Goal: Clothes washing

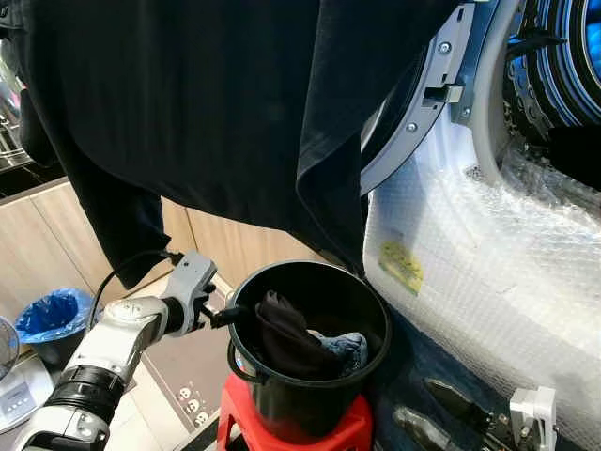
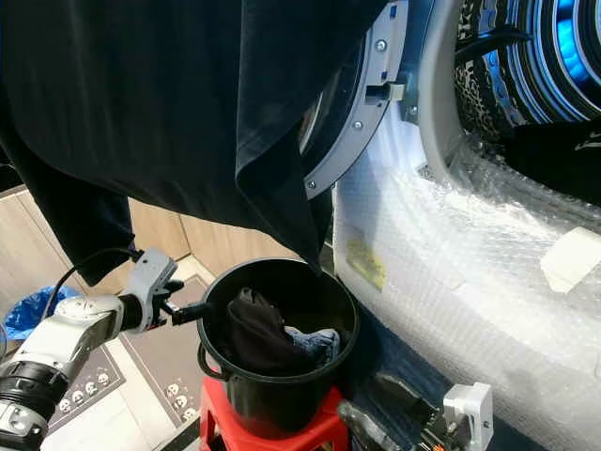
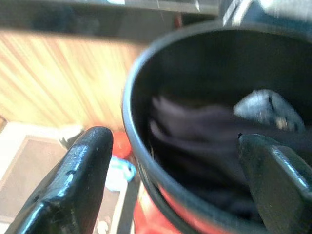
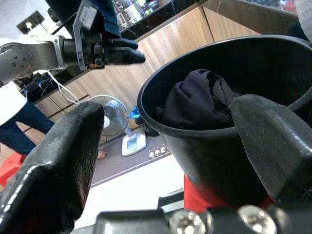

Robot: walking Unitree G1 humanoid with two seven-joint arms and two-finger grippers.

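Left wrist view: blurred, perhaps crumpled cloth in round bucket.

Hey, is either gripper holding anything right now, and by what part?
Nothing held. The left gripper is open at the black bucket rim; the right gripper is open beside it.

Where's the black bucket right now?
In the head views the black bucket sits low and centre on a red stool, just left of the bubble-wrapped washing machine, with the left end effector at its left rim.

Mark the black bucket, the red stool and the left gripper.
black bucket (image 1: 246, 368), left eye view, outer wall.
red stool (image 1: 347, 435), left eye view, seat edge.
left gripper (image 1: 223, 317), left eye view, fingertips at the bucket's rim.
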